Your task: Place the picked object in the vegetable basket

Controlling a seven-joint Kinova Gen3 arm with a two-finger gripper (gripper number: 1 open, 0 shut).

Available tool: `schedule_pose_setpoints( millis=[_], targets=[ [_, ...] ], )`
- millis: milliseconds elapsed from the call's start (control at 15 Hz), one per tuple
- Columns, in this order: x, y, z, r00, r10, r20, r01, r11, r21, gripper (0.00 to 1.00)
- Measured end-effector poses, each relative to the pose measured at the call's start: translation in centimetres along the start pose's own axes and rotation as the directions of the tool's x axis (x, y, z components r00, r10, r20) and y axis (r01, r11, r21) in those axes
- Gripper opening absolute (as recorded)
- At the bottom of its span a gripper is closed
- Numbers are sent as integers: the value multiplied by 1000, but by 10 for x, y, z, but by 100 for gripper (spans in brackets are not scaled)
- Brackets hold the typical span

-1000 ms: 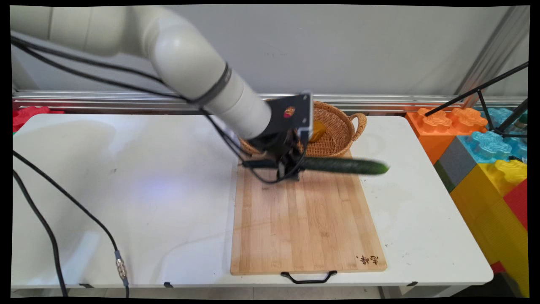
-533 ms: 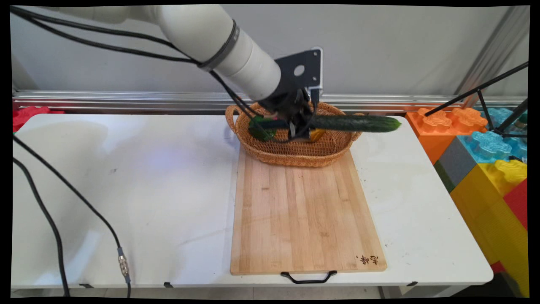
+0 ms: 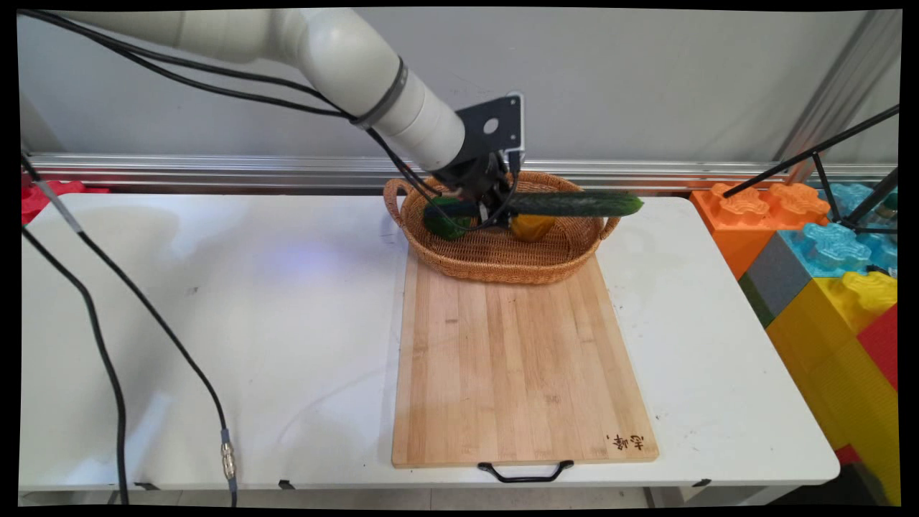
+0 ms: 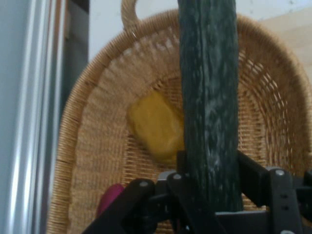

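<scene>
My gripper [image 3: 495, 208] is shut on a long dark green cucumber [image 3: 574, 204], held level just above a wicker basket [image 3: 502, 271] at the far end of a wooden cutting board [image 3: 517, 359]. The cucumber's free end sticks out to the right over the basket's rim. In the hand view the cucumber [image 4: 208, 97] runs straight up from the gripper [image 4: 209, 187] over the basket [image 4: 83, 122]. A yellow item [image 3: 533, 227] [image 4: 158, 126] lies in the basket under it. A green item [image 3: 444, 219] lies in the basket's left part, half hidden by the hand. A small pink thing [image 4: 109, 197] shows low in the basket.
The cutting board has a black handle [image 3: 525, 472] at its near edge. Large coloured toy blocks [image 3: 826, 273] stand off the table's right side, with a black tripod [image 3: 826, 172] over them. Black cables [image 3: 108, 323] hang over the table's left part. A metal rail [image 3: 215, 172] runs behind the table.
The gripper carried the cucumber from over the board's far end back over the basket, then shifted it a little left and lower. The grip stayed shut.
</scene>
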Motion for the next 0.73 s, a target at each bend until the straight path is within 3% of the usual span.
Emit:
schedule_pose_setpoints(
  millis=[333, 400, 733],
  targets=[
    [-16, -5, 28, 1000, -29, -8, 28, 999, -41, 0],
    [-18, -6, 32, 999, -33, -10, 32, 998, -50, 100],
    [-8, -6, 34, 998, -50, -36, 47, 996, -77, 100]
  ],
)
